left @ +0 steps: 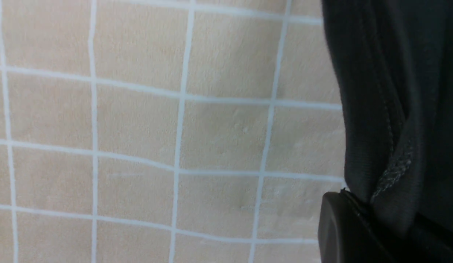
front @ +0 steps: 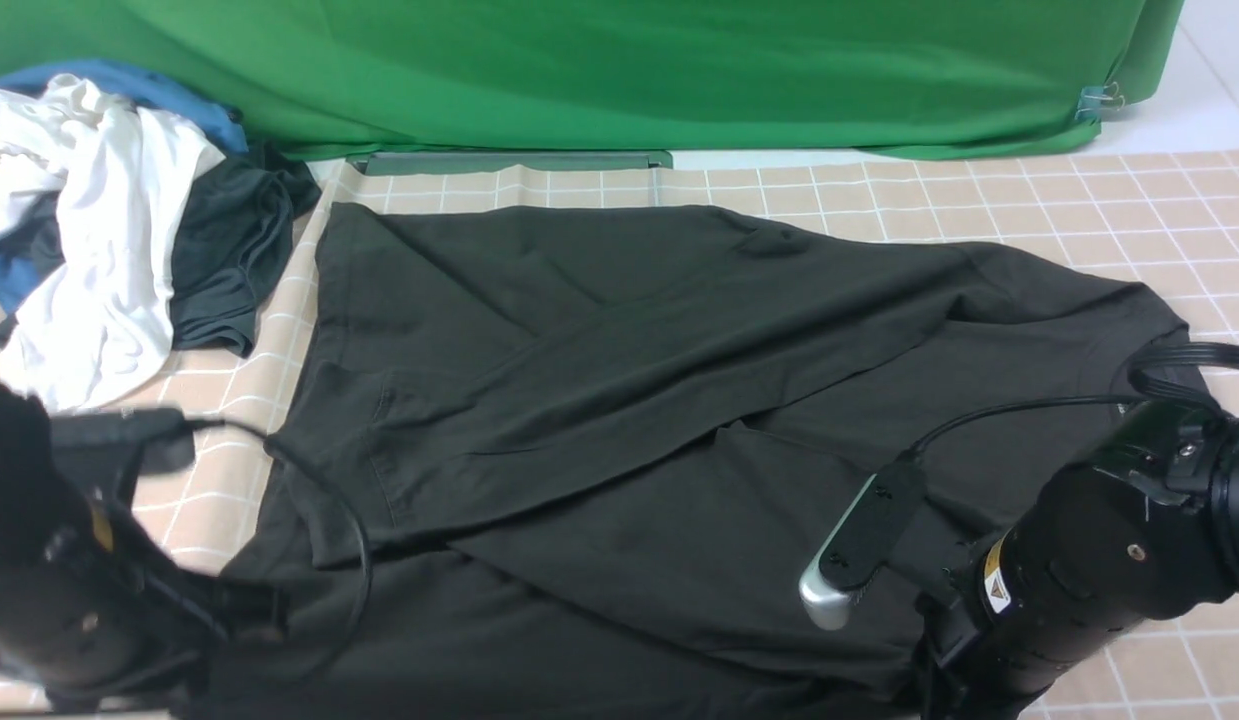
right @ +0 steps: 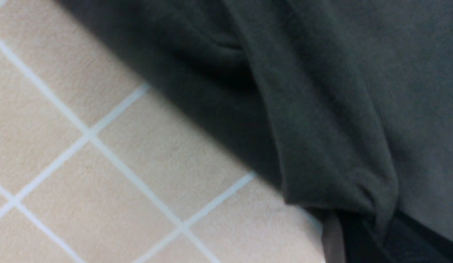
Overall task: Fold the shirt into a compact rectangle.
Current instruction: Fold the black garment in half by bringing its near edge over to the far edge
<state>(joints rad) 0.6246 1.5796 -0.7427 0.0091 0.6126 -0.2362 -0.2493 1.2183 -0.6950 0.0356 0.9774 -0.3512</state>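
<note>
Though rumpled, shirt [front: 619, 400] within left gripper [left: 383, 223]

- My left arm [front: 49, 560] is low at the near left, blurred, with the forearm angled down and inward.
- The left gripper [front: 257, 612] at its tip is clamped. The wrist view shows one black finger [left: 339, 230] with the hem of the shirt [left: 391, 109] pinched against it.
- My right arm [front: 1099, 560] comes in from the near right, forearm sloping down to the left, wrist camera [front: 854, 545] riding on top.
- The right gripper [right: 352, 233] is closed on a bunched fold of the shirt. That wrist view is soft.
</note>
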